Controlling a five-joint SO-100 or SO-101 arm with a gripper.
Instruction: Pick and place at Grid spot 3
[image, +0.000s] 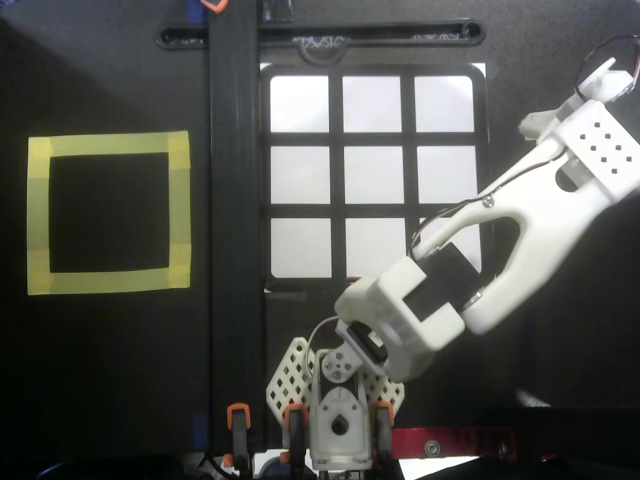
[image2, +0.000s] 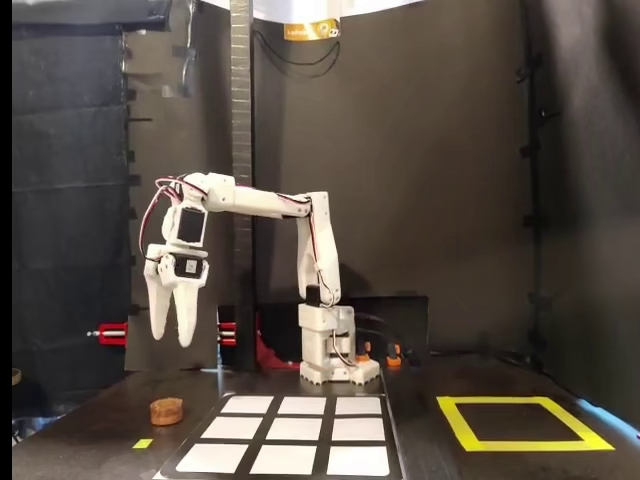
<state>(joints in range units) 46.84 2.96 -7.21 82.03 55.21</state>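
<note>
In the fixed view a small brown disc (image2: 167, 410) lies on the dark table just left of the black-framed 3x3 grid. My gripper (image2: 171, 340) hangs well above it, fingers pointing down, slightly apart and empty. In the overhead view the gripper (image: 572, 105) is at the upper right, beyond the grid's right edge, and the disc does not show. Grid spot 3 (image: 444, 104) is the upper-right white cell in the overhead view and the near-left cell (image2: 205, 458) in the fixed view; it holds nothing.
A yellow-tape square (image: 110, 145) lies left of the grid in the overhead view and on the right (image2: 495, 401) in the fixed view. A black vertical beam (image: 235, 200) runs beside the grid. A small yellow tape scrap (image2: 143, 443) lies near the disc.
</note>
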